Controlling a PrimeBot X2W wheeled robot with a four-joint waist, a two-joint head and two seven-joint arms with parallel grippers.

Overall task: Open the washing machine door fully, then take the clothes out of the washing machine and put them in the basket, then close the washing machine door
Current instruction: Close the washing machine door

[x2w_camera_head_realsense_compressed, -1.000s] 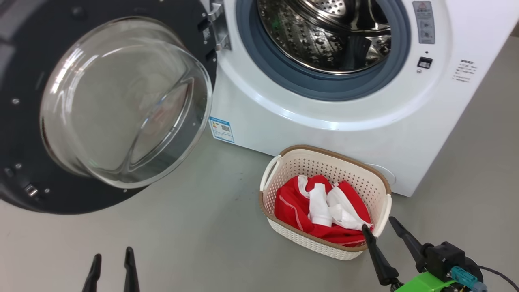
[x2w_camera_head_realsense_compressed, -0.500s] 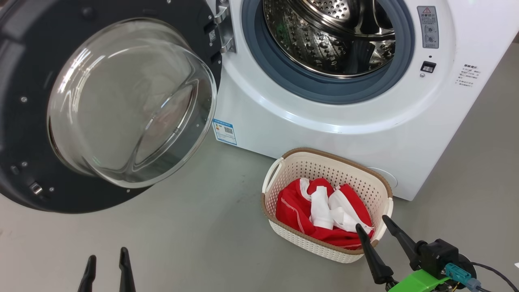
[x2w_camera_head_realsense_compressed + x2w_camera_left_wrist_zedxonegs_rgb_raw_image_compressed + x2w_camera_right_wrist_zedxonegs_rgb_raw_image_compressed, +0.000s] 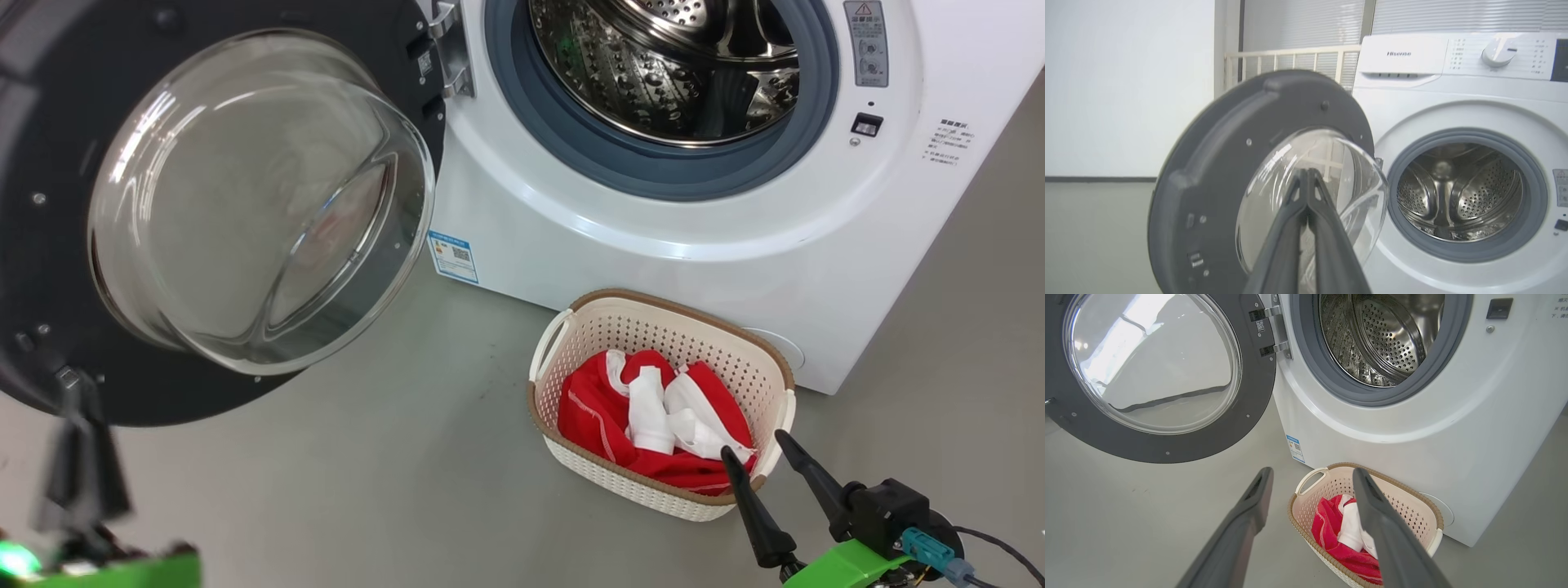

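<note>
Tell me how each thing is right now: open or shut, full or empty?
washing machine door: open wide.
drum: empty, as far as it shows.
basket: upright on the floor, holding the clothes.
clothes: crumpled inside the basket.
left gripper: shut, holding nothing.
right gripper: open, empty.

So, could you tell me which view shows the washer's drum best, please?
The left wrist view: the whole drum faces the camera, back wall included. The head and right wrist views crop its top.
</note>
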